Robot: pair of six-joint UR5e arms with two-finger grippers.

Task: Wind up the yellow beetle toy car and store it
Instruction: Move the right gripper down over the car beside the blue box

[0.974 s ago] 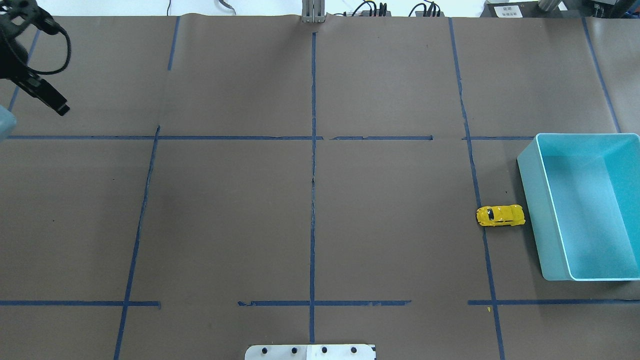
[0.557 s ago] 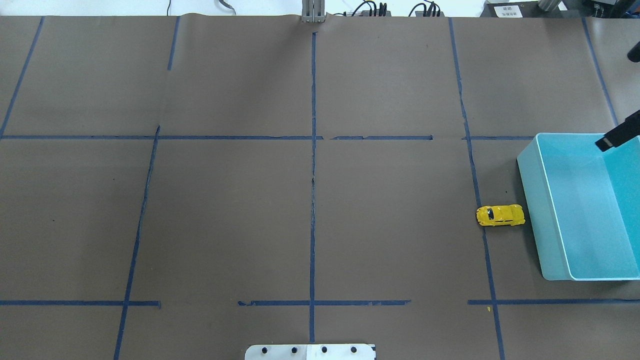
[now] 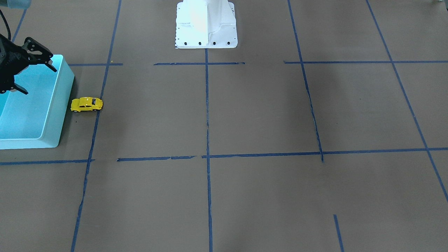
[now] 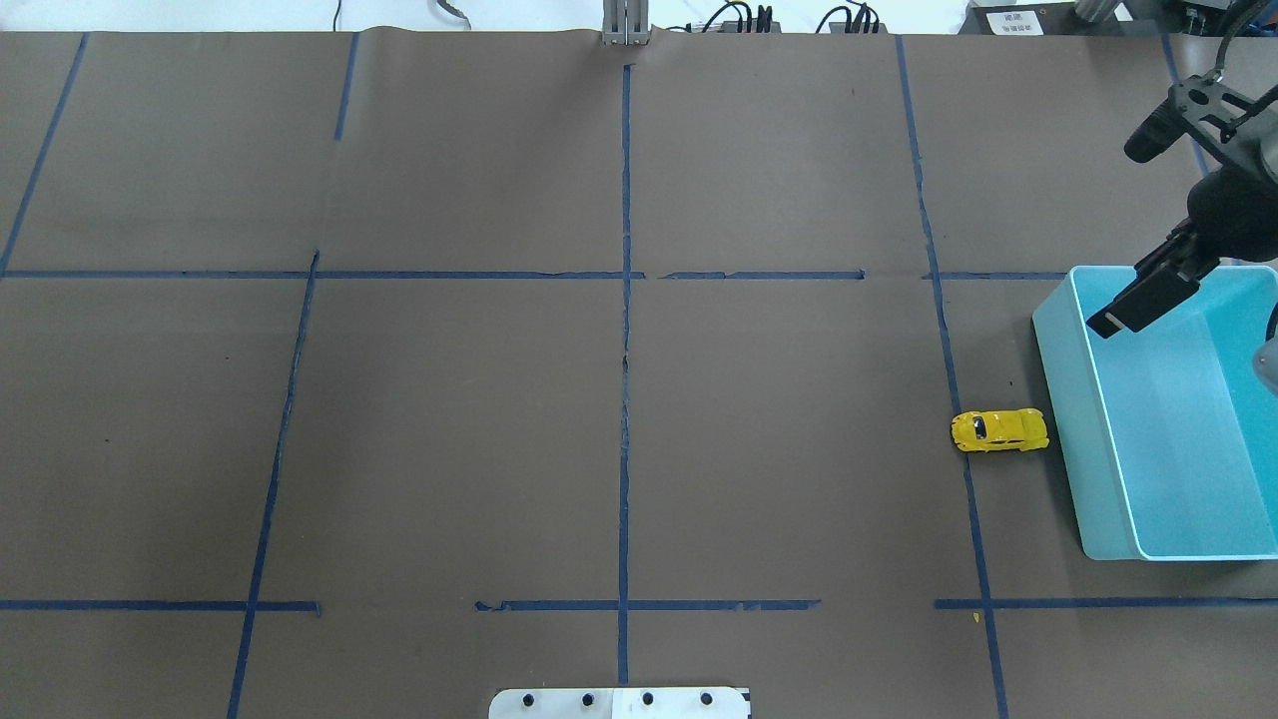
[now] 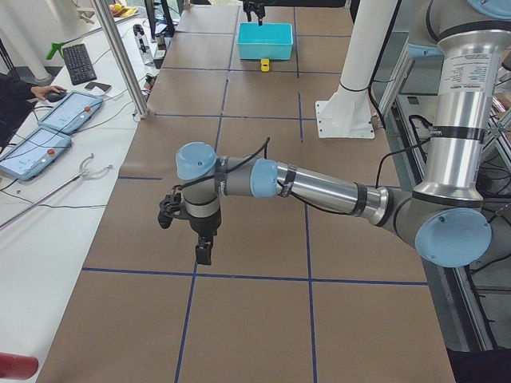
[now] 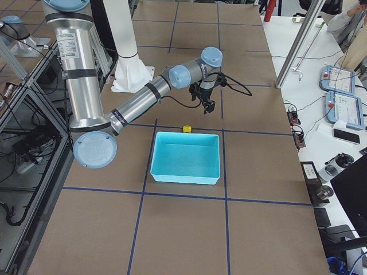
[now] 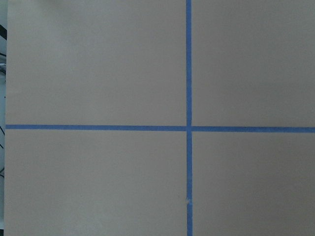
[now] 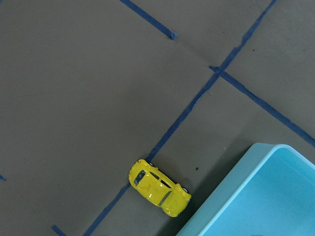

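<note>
The yellow beetle toy car (image 4: 998, 430) stands on the brown table just left of the turquoise bin (image 4: 1083, 439), apart from it. It also shows in the front view (image 3: 86, 104) and the right wrist view (image 8: 159, 188). My right gripper (image 4: 1120, 238) is open and empty, above the bin's far left corner and beyond the car; it also shows in the front view (image 3: 39, 81). My left gripper (image 5: 185, 239) shows only in the exterior left view, hanging over bare table far from the car; I cannot tell whether it is open or shut.
The bin (image 3: 57, 105) holds nothing. Blue tape lines cross the brown paper. The robot's white base (image 3: 206, 24) stands at the middle of the near edge. Tablets (image 5: 48, 128) and a metal post (image 5: 120, 56) stand on the operators' side.
My left gripper has left the overhead view at its upper left. My right gripper has come in from the right edge to above the bin's far corner. The car has not moved.
</note>
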